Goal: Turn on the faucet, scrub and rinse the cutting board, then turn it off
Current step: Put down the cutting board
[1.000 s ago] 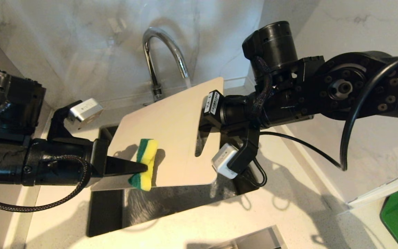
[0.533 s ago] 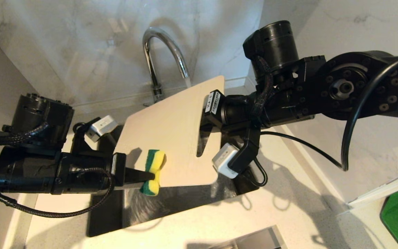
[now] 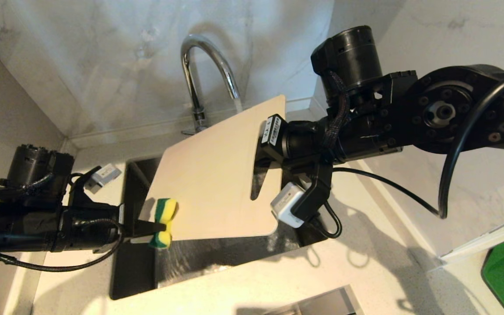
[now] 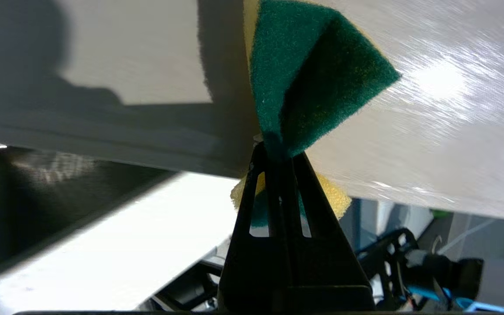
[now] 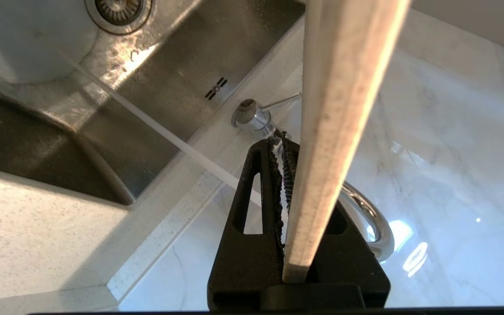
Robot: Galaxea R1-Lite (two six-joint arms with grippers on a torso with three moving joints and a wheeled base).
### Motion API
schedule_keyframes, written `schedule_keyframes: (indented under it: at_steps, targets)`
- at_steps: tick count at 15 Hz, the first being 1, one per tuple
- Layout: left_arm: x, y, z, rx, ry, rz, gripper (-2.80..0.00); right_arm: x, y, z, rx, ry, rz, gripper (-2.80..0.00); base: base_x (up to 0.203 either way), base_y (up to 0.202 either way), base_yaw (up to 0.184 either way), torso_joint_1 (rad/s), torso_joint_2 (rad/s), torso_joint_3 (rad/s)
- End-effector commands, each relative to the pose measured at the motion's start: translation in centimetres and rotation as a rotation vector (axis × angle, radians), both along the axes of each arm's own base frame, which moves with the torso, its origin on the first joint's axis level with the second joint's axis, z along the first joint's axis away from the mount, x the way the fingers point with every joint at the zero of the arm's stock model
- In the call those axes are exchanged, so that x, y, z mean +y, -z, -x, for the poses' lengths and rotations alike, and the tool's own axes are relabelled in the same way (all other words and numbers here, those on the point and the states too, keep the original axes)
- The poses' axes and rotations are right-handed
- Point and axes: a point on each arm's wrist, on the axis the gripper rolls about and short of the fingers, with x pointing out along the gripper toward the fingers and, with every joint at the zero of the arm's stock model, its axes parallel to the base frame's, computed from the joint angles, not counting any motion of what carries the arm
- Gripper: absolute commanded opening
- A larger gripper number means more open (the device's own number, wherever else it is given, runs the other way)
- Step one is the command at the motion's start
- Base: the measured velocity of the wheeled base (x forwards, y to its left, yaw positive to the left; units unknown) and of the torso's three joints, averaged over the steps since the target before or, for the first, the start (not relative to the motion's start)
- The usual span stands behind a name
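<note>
Cutting board (image 3: 217, 175) held tilted over sink (image 3: 138, 271), right gripper (image 3: 263, 151) jaws pinching its slotted end. Faucet (image 3: 204, 65) running behind. Left gripper (image 3: 158, 226) jaws pinching sponge (image 3: 164, 221) against board's lower corner.

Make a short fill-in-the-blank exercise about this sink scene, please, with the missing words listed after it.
1. The left gripper is shut on a yellow and green ____.
2. The right gripper holds the cutting board above the ____.
3. Water runs from the spout of the ____.
4. The sponge sits at the board's lower ____ corner in the head view.

Missing words: sponge; sink; faucet; left
</note>
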Motion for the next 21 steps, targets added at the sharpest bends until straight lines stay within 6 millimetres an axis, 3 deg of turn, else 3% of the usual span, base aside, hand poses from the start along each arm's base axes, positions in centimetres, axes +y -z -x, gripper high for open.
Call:
schedule_keyframes:
  at_steps: [1,7,10,16,21]
  targets:
    - [2.6,2.1,-0.9,0.051,-0.063,-0.025,-2.8,-0.1,0.0,0.2,-0.008,-0.008,0.009,-2.8,0.0,0.0,0.0,0.0,0.0,0.0]
    - [7.7,6.7,-2.3,0.112,-0.129,-0.064,-2.8,-0.2,-0.2,0.3,-0.011,-0.006,0.006,-2.8,0.0,0.0,0.0,0.0,0.0,0.0]
    - [9.2,7.3,-2.6,0.117,-0.161,-0.065,-2.8,-0.3,-0.2,0.2,-0.011,-0.003,0.006,-2.8,0.0,0.0,0.0,0.0,0.0,0.0]
    - [11.9,6.2,-3.4,0.064,-0.207,-0.028,-2.8,-0.7,-0.3,0.6,-0.01,0.001,0.007,-2.8,0.0,0.0,0.0,0.0,0.0,0.0]
    - [11.9,3.6,-2.4,0.009,-0.24,-0.004,-2.8,-1.6,-0.8,1.6,-0.022,0.009,0.001,-2.8,0.0,0.0,0.0,0.0,0.0,0.0]
